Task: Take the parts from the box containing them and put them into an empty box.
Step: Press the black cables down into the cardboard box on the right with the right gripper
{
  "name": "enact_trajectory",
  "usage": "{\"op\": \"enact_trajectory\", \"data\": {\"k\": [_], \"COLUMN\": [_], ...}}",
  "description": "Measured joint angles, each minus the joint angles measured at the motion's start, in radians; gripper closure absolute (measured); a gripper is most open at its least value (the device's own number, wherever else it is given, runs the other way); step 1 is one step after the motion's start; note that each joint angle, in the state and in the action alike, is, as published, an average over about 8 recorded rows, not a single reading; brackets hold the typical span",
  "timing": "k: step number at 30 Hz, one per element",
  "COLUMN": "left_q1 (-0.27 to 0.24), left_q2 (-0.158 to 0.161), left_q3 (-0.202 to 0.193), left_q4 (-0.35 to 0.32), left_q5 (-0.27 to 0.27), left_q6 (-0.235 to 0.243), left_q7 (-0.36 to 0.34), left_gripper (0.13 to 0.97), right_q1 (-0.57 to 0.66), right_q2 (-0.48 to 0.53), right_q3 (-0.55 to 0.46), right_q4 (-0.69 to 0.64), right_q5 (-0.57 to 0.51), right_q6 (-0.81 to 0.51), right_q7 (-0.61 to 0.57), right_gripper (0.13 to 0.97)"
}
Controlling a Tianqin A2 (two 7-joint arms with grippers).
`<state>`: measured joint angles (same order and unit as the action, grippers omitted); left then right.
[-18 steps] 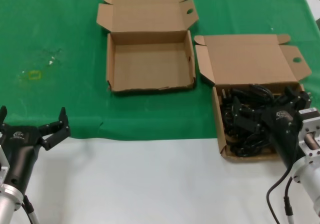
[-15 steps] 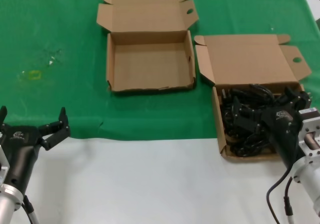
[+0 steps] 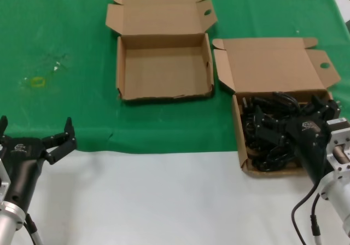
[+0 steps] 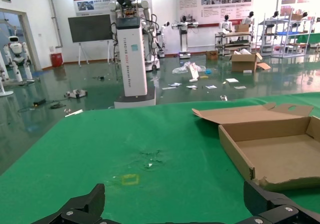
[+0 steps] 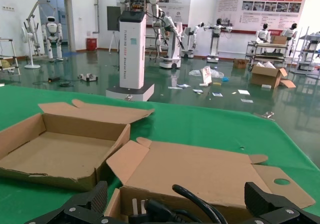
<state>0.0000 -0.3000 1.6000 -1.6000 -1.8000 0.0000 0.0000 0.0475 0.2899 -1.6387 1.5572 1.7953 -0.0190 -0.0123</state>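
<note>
The left arm sits parked at the near left corner, its black forearm slanting up and inward from the silver wrist joint. The left tool (image 3: 35,133) points toward the far side with its two fingers spread wide apart, nothing between them. The right arm comes in from the near right, its silver wrist and black housing angled toward the far left. The right tool (image 3: 298,118) is lowered, its fingers spread apart, the tips set wide.

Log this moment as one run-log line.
right gripper: open, over cords in full box | left gripper: open, idle | empty box: unfilled
</note>
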Motion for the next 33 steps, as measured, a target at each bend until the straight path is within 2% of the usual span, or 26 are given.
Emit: {"op": "enact_trajectory", "data": {"k": [21,30,33], "left_q1": [0.0,0.0,0.0], "left_q2": [0.0,0.0,0.0], "left_q3": [0.0,0.0,0.0], "left_q4": [0.0,0.0,0.0], "left_q5": [0.0,0.0,0.0], "left_q6": [0.0,0.0,0.0], "left_q7": [0.0,0.0,0.0], "left_gripper": [0.144,0.226,0.284], "right_q1": [0.003,0.029,0.035], "right_q2": [0.002,0.035,0.05], "right_q3": [-0.006,-0.076,-0.096], "right_q4": [-0.001,-0.01,-0.012], "right_q5": [0.0,0.014,0.027], "right_q6": [0.002,0.031,0.047], "right_q7": [0.0,0.006,0.008], "right_gripper": [0.129,0.129,0.129]}}
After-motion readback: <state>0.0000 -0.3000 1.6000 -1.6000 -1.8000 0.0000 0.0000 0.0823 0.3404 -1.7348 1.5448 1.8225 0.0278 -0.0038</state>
